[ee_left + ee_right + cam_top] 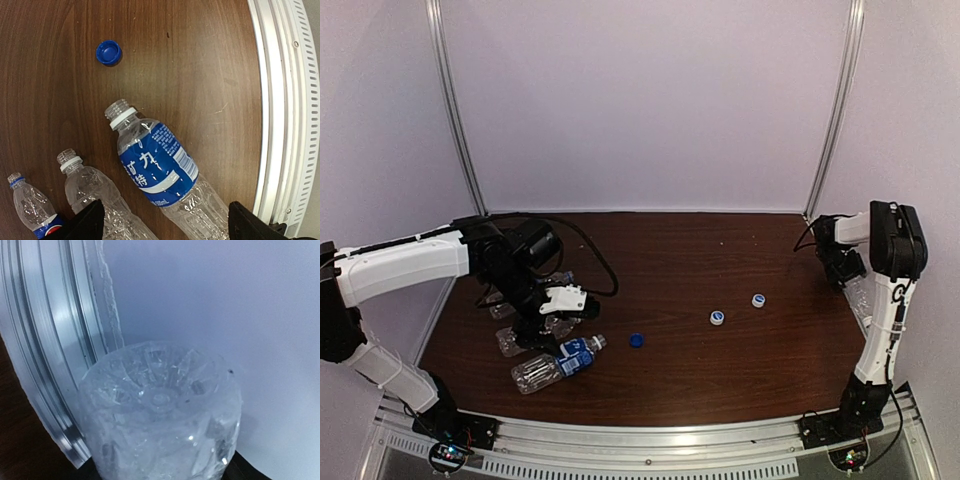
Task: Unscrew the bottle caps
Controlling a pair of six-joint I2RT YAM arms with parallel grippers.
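Three uncapped bottles lie at the left: a blue-labelled bottle (155, 165) (552, 366), an unlabelled bottle (90, 190) and a small Pepsi bottle (31, 206). My left gripper (165, 225) (538, 330) is open above them, its fingers either side of the blue-labelled bottle's lower body, not touching it. A dark blue cap (108, 52) (636, 340) lies loose beside them. Two white caps (717, 317) (758, 300) lie mid-table. My right gripper (844, 264) is closing on a clear unlabelled bottle (160, 405) (861, 297), base towards the camera; its neck is hidden. A third white cap is not in view.
The aluminium front rail (285, 115) runs close beside the blue-labelled bottle. A frame post (55, 365) and the pale wall (225, 305) stand right behind the bottle at my right gripper at the table's right edge. A black cable (590, 250) loops behind the left arm.
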